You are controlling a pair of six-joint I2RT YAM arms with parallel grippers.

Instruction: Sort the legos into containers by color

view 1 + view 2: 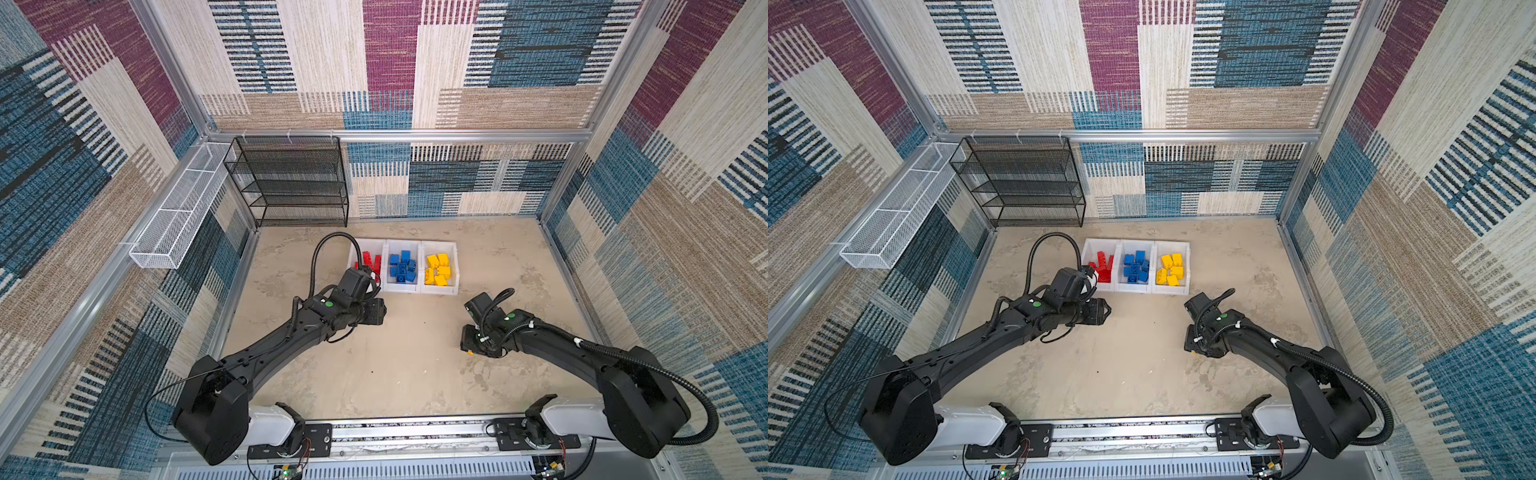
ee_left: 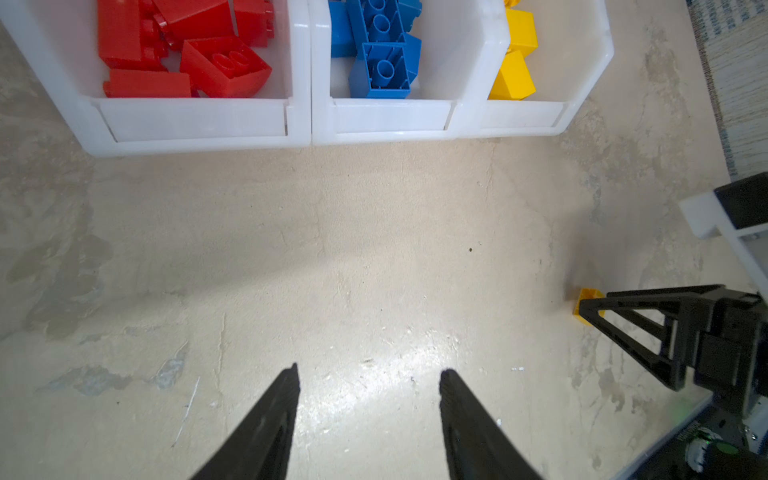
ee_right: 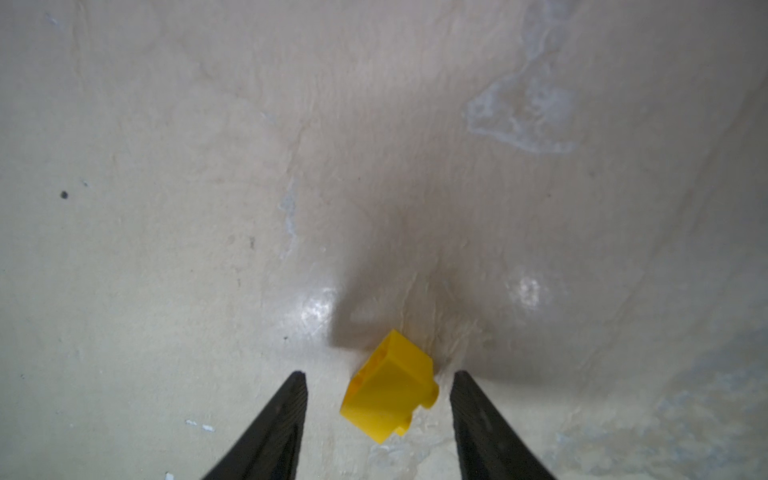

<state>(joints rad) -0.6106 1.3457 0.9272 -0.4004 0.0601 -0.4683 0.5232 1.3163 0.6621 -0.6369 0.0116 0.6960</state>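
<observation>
Right jaws stand open on both sides of one yellow lego lying on the worktop, not touching it. Left jaws are open too, near three white bins holding red legos, blue legos and more yellow legos.
</observation>
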